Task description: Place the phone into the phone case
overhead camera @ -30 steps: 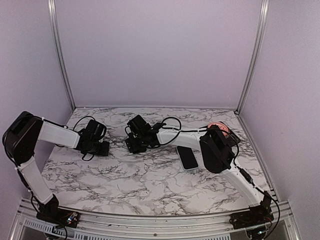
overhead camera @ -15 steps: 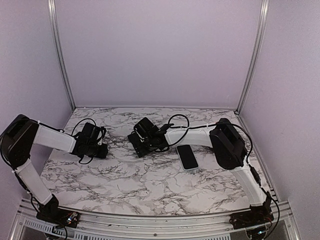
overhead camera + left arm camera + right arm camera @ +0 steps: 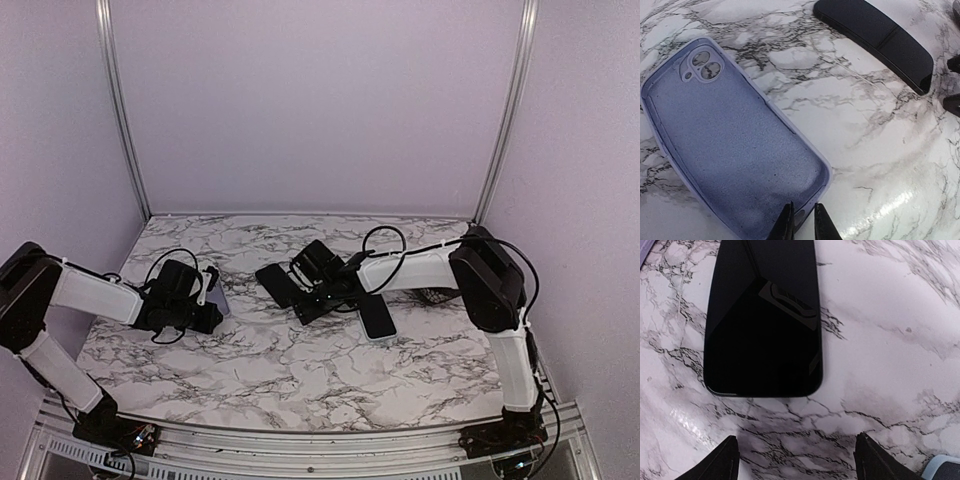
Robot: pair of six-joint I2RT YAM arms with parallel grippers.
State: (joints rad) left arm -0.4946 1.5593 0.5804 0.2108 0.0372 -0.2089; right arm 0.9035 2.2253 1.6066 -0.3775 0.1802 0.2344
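The lavender phone case (image 3: 735,150) lies with its open inside facing up and its camera cut-out at the far end. My left gripper (image 3: 804,225) is shut on the phone case, pinching its near rim. In the top view the left gripper (image 3: 203,299) is at the table's left, with the case (image 3: 216,290) just right of it. The black phone (image 3: 762,320) lies screen up on the marble. Just short of the phone's near end, my right gripper (image 3: 799,460) stands open and holds nothing. From above, the phone (image 3: 275,283) is mid-table, left of the right gripper (image 3: 302,291).
A second phone (image 3: 377,316) in a light case lies right of the right gripper; its corner (image 3: 944,469) shows in the right wrist view. The black phone (image 3: 875,40) lies beyond the case in the left wrist view. Cables loop over both wrists.
The left gripper has closed onto the case's rim and shifted slightly nearer. The right arm has drawn back to the right, uncovering the black phone, with its jaws a little less wide.
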